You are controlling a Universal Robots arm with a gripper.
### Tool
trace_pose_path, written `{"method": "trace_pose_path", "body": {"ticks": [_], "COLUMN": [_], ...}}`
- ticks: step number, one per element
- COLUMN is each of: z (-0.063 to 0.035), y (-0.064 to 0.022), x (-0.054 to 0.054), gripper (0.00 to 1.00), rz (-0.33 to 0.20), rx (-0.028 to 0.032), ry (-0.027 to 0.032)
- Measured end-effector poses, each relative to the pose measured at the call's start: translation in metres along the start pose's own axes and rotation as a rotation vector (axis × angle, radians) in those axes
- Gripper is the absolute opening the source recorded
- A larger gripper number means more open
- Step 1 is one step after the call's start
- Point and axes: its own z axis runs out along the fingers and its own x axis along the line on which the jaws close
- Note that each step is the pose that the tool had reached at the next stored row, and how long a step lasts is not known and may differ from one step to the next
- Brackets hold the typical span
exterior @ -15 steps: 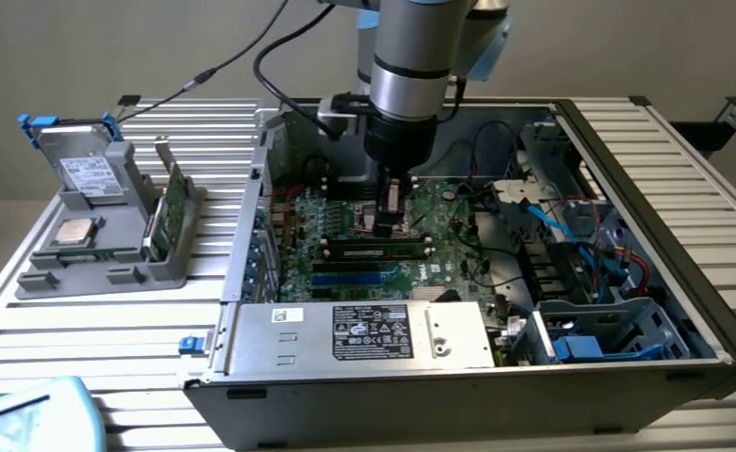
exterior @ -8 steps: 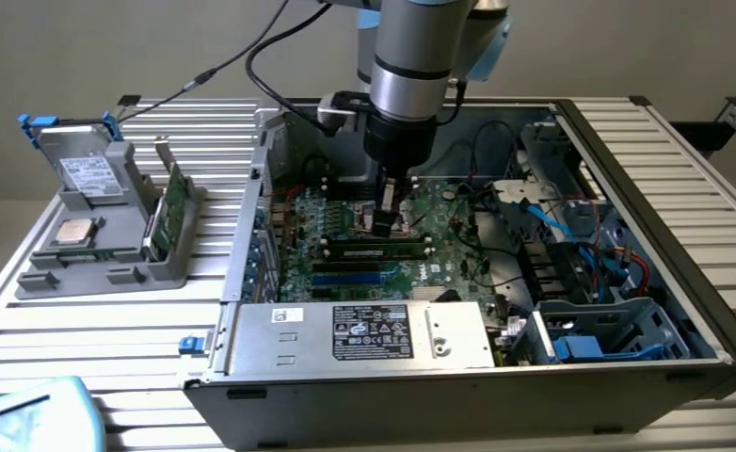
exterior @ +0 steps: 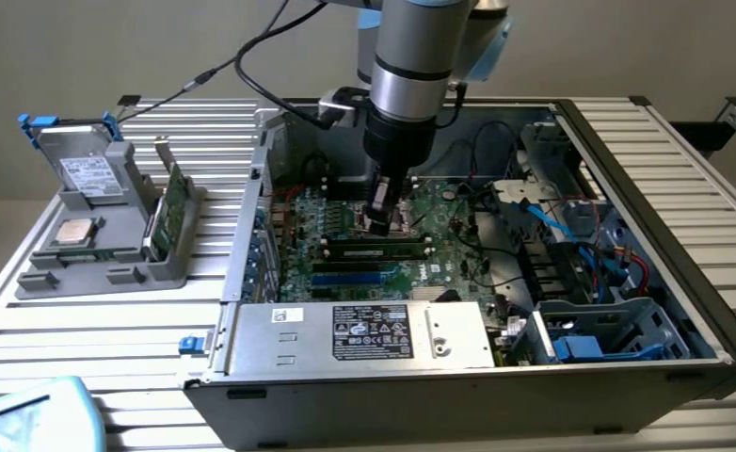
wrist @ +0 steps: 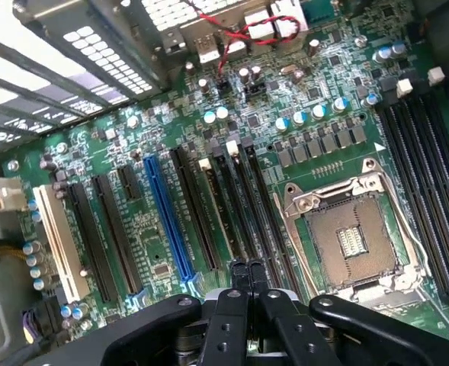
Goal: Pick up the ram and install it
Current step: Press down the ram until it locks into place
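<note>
RAM stick [exterior: 375, 250]: long dark-chipped module, seated flat in a motherboard [exterior: 343, 231] slot inside the open computer case [exterior: 669, 282] on the slatted worktop [exterior: 79, 320]. Pincer [exterior: 379, 222]: clenched, fingers together, grasping nothing, poised above the board just beside the empty processor socket [wrist: 354, 236]. Grey parts holder [exterior: 104, 235]: at the exterior view's left.
</note>
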Motion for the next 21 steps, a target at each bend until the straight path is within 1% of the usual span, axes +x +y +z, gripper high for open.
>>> {"method": "trace_pose_path", "body": {"ticks": [21], "z": [0.0], "y": [0.0], "x": [0.0], "gripper": [0.11], "rz": [0.359], "rx": [-0.0312], "ry": [-0.0271]}}
